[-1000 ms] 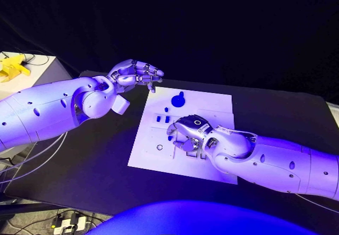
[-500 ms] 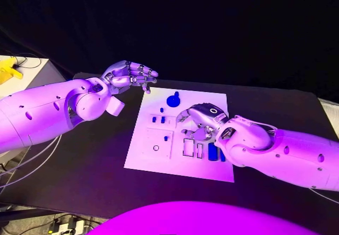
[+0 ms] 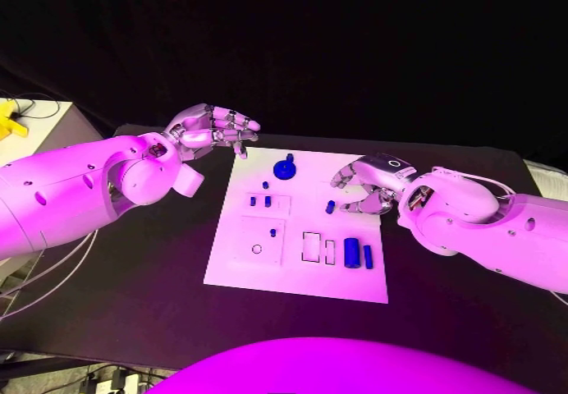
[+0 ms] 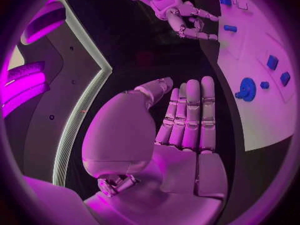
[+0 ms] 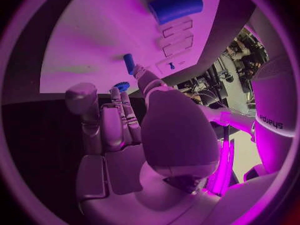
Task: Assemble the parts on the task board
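The white task board (image 3: 254, 279) lies mid-table. A round blue knob (image 3: 284, 169) stands near its far edge, with several small pegs (image 3: 252, 199) below it. A thick blue cylinder (image 3: 351, 250) and a slim bar (image 3: 368, 257) lie near the right edge, beside two empty slots (image 3: 310, 246). My right hand (image 3: 367, 187) hovers over the board's right side, fingers curled. A small blue peg (image 3: 330, 207) is at its fingertips (image 5: 140, 72); it is not held. My left hand (image 3: 213, 131) floats off the far left corner, curled and holding nothing (image 4: 181, 130).
A white stand (image 3: 48, 123) with a yellow item (image 3: 10, 125) is at the far left beyond the table. Cables hang by the table's left edge (image 3: 24, 287). Black tabletop (image 3: 474, 304) surrounds the board.
My right hand has moved from the board's lower middle up and to the right, uncovering the cylinder, bar and slots. The left hand has barely moved.
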Robot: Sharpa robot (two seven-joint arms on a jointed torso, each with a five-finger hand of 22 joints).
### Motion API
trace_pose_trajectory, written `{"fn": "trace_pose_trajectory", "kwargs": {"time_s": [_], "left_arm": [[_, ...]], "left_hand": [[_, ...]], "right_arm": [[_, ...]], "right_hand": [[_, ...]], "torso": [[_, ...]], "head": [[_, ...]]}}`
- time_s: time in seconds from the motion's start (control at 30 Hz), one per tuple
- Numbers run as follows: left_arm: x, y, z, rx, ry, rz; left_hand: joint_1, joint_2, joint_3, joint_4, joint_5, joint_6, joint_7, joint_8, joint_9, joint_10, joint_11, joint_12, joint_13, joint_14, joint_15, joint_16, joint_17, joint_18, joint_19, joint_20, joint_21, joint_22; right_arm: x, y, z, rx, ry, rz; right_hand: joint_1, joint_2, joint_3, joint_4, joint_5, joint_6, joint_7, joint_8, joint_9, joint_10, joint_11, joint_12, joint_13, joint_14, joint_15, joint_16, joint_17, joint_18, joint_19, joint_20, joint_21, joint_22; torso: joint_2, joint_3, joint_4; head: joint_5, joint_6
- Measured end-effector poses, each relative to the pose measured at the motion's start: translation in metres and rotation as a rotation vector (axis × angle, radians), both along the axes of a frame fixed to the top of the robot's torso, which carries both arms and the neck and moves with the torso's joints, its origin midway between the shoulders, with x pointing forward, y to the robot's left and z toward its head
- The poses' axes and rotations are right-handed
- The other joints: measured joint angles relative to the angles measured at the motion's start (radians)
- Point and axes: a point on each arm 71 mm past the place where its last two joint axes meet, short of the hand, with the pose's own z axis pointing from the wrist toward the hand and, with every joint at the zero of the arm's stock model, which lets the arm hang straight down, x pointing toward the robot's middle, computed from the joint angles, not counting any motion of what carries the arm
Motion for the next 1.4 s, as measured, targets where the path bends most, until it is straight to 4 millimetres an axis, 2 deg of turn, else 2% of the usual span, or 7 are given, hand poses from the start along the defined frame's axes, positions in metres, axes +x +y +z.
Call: {"fn": "trace_pose_trajectory", "kwargs": {"time_s": [0.27,0.6,0.63,0.73,0.8,0.93,1.4], "left_arm": [[0.0,0.0,-0.001,0.0,0.003,-0.003],[0.0,0.0,-0.001,0.001,0.005,-0.004],[0.0,0.0,-0.001,0.001,0.005,-0.004],[0.0,0.0,-0.002,0.001,0.005,-0.004],[0.0,0.0,-0.002,0.001,0.006,-0.004],[-0.001,0.0,-0.002,0.002,0.006,-0.003],[-0.001,0.001,-0.002,0.003,0.008,-0.003]], "left_hand": [[0.0,0.0,0.0,0.0,0.0,0.0,0.0,0.0,0.0,0.0,0.0,0.0,0.0,0.0,0.0,0.0,0.0,0.0,0.0,0.0,0.0,0.0],[0.0,0.0,0.0,0.0,0.0,0.0,0.0,0.0,0.0,0.0,0.0,0.0,0.0,0.0,0.0,0.0,0.0,0.0,0.0,0.0,0.0,0.0],[0.0,0.0,0.0,0.0,0.0,0.0,0.0,0.0,0.0,0.0,0.0,0.0,0.0,0.0,0.0,0.0,0.0,0.0,0.0,0.0,0.0,0.0],[0.0,0.0,0.0,0.0,0.0,0.0,0.0,0.0,0.0,0.0,0.0,-0.001,0.0,0.0,0.0,0.0,0.0,0.0,0.0,0.0,0.0,0.0],[0.0,0.0,0.0,0.0,0.0,0.0,0.0,0.0,0.0,0.0,0.0,-0.004,0.0,0.0,0.0,0.0,0.0,0.0,0.0,0.0,0.0,0.001],[0.0,0.0,0.0,0.0,0.0,0.0,0.0,0.0,0.0,0.0,0.0,-0.004,0.0,0.0,0.0,0.0,-0.001,0.0,0.0,0.0,0.0,0.001],[0.0,0.0,0.0,0.0,0.0,0.0,0.0,0.0,0.0,0.0,0.0,-0.004,0.0,0.0,0.0,0.0,-0.001,0.0,0.0,0.0,0.0,0.001]], "right_arm": [[0.003,0.006,-0.006,-0.046,0.02,0.02],[0.005,0.021,-0.014,-0.061,0.025,0.044],[0.005,0.022,-0.015,-0.062,0.025,0.046],[0.005,0.024,-0.016,-0.065,0.028,0.05],[0.005,0.024,-0.017,-0.07,0.029,0.05],[0.006,0.024,-0.019,-0.084,0.032,0.049],[0.006,0.025,-0.023,-0.12,0.035,0.049]], "right_hand": [[0.048,0.018,-0.065,0.046,0.0,0.007,-0.007,-0.006,0.0,-0.009,-0.002,0.016,0.0,0.004,0.004,0.009,0.004,0.0,0.007,0.0,0.012,0.009],[0.081,0.047,-0.018,0.07,-0.02,0.034,0.0,-0.012,0.0,0.04,-0.013,0.046,0.0,0.008,-0.001,0.023,0.02,-0.011,0.027,-0.009,0.051,0.031],[0.09,0.043,0.011,0.075,-0.047,0.044,0.0,-0.012,0.0,0.059,-0.015,0.047,0.0,0.011,-0.003,0.025,0.021,-0.011,0.032,-0.011,0.062,0.037],[0.097,0.036,0.073,0.088,-0.066,0.063,-0.001,-0.012,-0.001,0.097,-0.019,0.04,0.0,0.011,-0.003,0.025,0.024,-0.012,0.036,-0.015,0.09,0.053],[0.101,0.032,0.137,0.095,-0.08,0.088,-0.001,-0.012,0.0,0.133,-0.022,0.028,0.0,0.008,-0.006,0.032,0.03,-0.025,0.038,-0.017,0.121,0.072],[0.077,-0.01,0.257,0.098,-0.083,0.117,0.002,-0.006,0.006,0.181,-0.023,-0.01,0.0,0.011,-0.011,0.036,0.035,-0.025,0.038,-0.017,0.143,0.091],[0.04,-0.047,0.322,0.082,-0.091,0.117,0.001,-0.006,0.013,0.177,-0.016,-0.056,-0.001,0.011,-0.011,0.036,0.022,-0.025,0.038,-0.016,0.116,0.081]], "torso": [[0.0,-0.0012,0.0022],[0.0,-0.0024,0.0023],[0.0,-0.0028,0.0023],[-0.001,-0.0028,0.0018],[-0.001,-0.0028,0.0014],[-0.001,-0.0029,0.0003],[-0.001,-0.0016,0.0]], "head": [[0.001,0.0],[0.003,0.0],[0.003,0.0],[0.005,0.0],[0.006,0.0],[0.006,0.0],[0.004,0.0]]}}
